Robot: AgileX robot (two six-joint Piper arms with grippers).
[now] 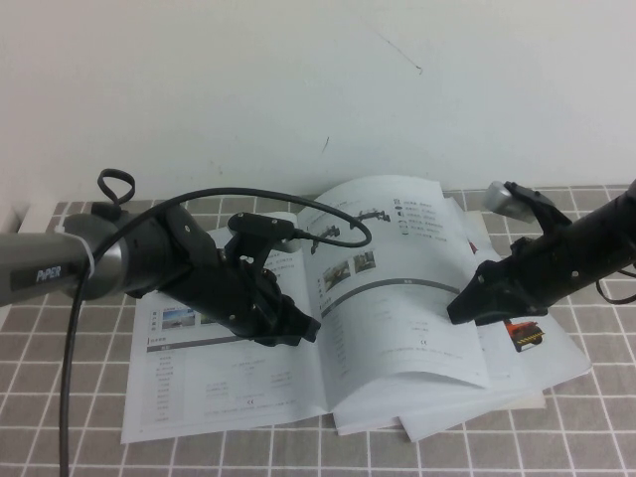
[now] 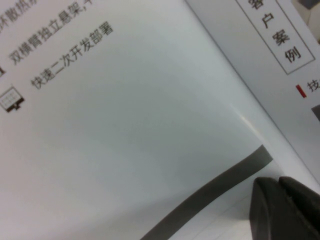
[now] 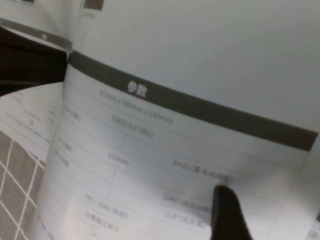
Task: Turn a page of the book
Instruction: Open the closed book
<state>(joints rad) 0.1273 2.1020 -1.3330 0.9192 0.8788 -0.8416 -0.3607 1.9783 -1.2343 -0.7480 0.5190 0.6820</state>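
Note:
The book (image 1: 229, 393) lies open on the tiled table, white pages with grey header bars and tables. The page (image 1: 407, 328) on its right half bulges upward in an arch. My right gripper (image 1: 463, 304) is at that page's right edge. In the right wrist view (image 3: 272, 220) one finger (image 3: 226, 212) rests on the page's table (image 3: 150, 150), with the other far off at the frame edge, so it looks open. My left gripper (image 1: 300, 328) is shut and presses near the spine. In the left wrist view (image 2: 285, 210) its closed fingertips (image 2: 267, 205) touch the paper below a grey bar (image 2: 210, 197).
Loose white sheets with a red-black picture (image 1: 527, 336) stick out under the book at the right. A black cable (image 1: 70, 378) hangs from the left arm over the grey-tiled table (image 1: 60, 397). A white wall stands behind.

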